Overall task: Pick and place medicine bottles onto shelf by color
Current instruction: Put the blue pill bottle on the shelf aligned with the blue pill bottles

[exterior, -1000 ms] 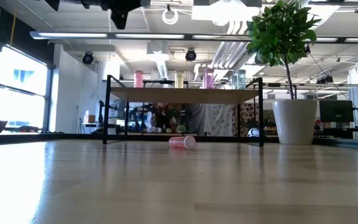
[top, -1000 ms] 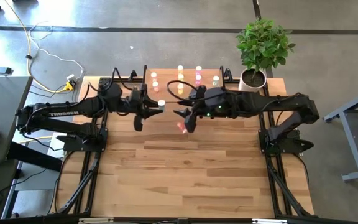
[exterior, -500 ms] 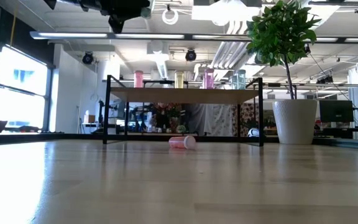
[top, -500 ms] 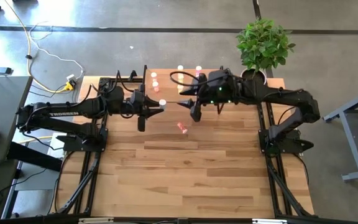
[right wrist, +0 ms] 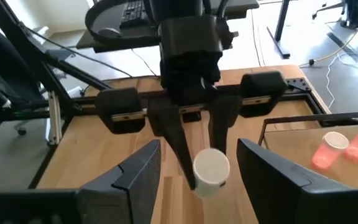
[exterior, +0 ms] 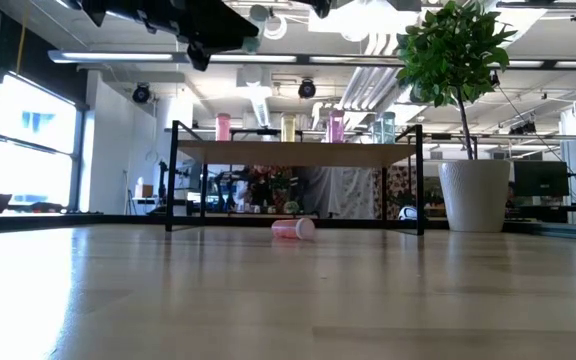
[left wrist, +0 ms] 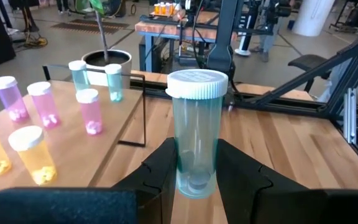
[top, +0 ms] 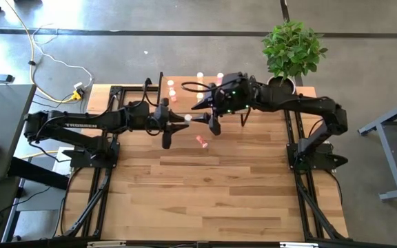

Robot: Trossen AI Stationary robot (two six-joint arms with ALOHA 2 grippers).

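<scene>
**Pale green bottle held by left claw, right claw facing it**

The green bottle (left wrist: 194, 134), clear pale green with a white cap, stands upright between the fingers of the left claw (left wrist: 194, 171), which pinches it low on the body. In the high view this bottle (top: 187, 118) shows only as a white cap above the table (top: 205, 193), just off the shelf's near edge, between the two claws. The right wrist view shows the same cap (right wrist: 211, 167) end-on, gripped by the left claw (right wrist: 194, 140).

The right claw (top: 214, 122) hangs just beside the held bottle, fingers spread and holding nothing; its two dark fingers (right wrist: 135, 177) stand wide apart on either side of the cap without touching it.

The shelf (exterior: 298, 153) stands at the far edge of the table. Bottles stand upright on its top: pink (exterior: 223, 127), yellow (exterior: 289, 127), purple-pink (exterior: 336, 126) and what appears to be pale green (exterior: 386, 128), the last hard to make out against the background. The left wrist view shows them in rows by colour: orange (left wrist: 32, 155), pink (left wrist: 88, 111), pale green (left wrist: 113, 82).

One red-pink bottle (top: 201, 141) lies on its side on the table, in front of the shelf and apart from both claws.

A potted plant (top: 291, 52) stands at the far right corner of the table.
</scene>
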